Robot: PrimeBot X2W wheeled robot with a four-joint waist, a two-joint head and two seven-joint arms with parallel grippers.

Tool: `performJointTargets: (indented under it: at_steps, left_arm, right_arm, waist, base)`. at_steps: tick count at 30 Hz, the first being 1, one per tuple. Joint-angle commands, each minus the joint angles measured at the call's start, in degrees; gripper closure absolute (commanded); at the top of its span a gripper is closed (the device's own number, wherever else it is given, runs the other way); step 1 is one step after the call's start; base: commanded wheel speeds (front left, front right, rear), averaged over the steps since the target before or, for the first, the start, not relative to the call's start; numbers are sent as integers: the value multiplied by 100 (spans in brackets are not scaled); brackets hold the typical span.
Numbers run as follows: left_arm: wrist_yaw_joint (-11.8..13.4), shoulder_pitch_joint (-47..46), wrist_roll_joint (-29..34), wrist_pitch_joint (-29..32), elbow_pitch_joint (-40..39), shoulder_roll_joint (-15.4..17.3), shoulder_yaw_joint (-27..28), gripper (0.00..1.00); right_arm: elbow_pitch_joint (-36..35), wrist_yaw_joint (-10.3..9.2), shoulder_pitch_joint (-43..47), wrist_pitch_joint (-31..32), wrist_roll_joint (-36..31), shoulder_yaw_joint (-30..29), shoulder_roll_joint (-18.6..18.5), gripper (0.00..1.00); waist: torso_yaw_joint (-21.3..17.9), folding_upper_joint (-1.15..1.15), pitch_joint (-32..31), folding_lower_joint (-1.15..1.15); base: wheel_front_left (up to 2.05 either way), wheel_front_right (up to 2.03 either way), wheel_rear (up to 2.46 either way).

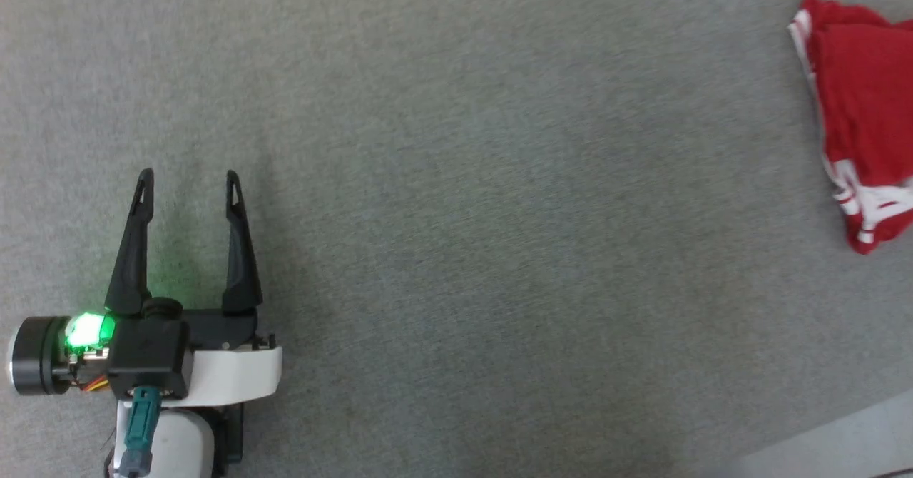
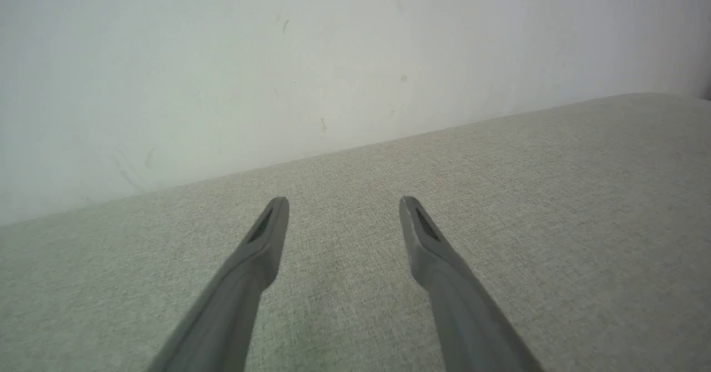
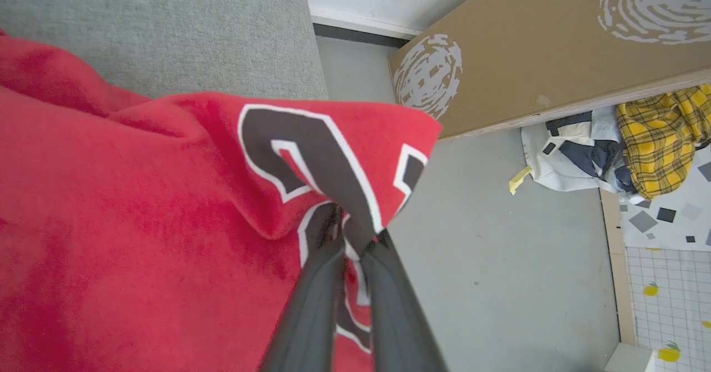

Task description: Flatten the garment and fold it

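The garment [image 1: 866,114], a red jersey with striped white trim, lies bunched at the far right edge of the grey surface in the head view. In the right wrist view the garment [image 3: 139,205] is lifted, and its black-and-white number print folds over my right gripper [image 3: 350,227], which is shut on the red cloth. My left gripper [image 1: 187,187] stands open at the lower left of the head view, far from the jersey. From the left wrist, the left gripper [image 2: 343,208] hangs empty over the grey fabric.
A grey fabric surface [image 1: 456,178] spreads under both arms, and a pale wall [image 2: 278,55] rises behind it. Beside the surface's edge are grey floor [image 3: 500,283], a brown board [image 3: 555,44], a pile of yellow plaid and dark clothes [image 3: 639,144], and a patterned mat [image 3: 666,283].
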Motion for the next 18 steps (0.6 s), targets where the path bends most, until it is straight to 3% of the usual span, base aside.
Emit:
performJointTargets:
  at_steps: [1, 3, 4, 5, 12, 18]
  left_arm:
    - [56, -98, 20, -27, -20, 28, -13, 0]
    - [95, -126, -1, -27, -6, 29, -26, 0]
    - [116, -133, -14, -27, 6, 23, -35, 0]
    - [140, -131, -30, -27, 22, 14, -41, 0]
    - [271, 6, -167, -27, 157, -111, -117, 0]
    - [357, 342, -327, -27, 249, -219, -45, 0]
  right_arm:
    - [84, -6, -89, -71, -51, -22, 99, 100]
    - [324, -6, -91, -114, -83, -73, 236, 100]
    - [431, -6, -85, -103, -71, -101, 296, 68]
    - [513, -6, -87, -124, -86, -109, 326, 0]
    - [843, -6, -258, -1112, -581, -136, 64, 0]
    - [752, -6, -344, -2269, -874, -439, 111, 0]
  waist:
    - [173, -1, 189, -1]
    - [206, -1, 169, -1]
    - [224, -1, 133, -1]
    - [237, -1, 82, -1]
    - [392, -1, -585, -1]
    - [528, -1, -1254, -1]
  base:
    - [0, 0, 0]
    - [0, 0, 0]
    - [0, 0, 0]
    - [0, 0, 0]
    - [0, 0, 0]
    - [0, 0, 0]
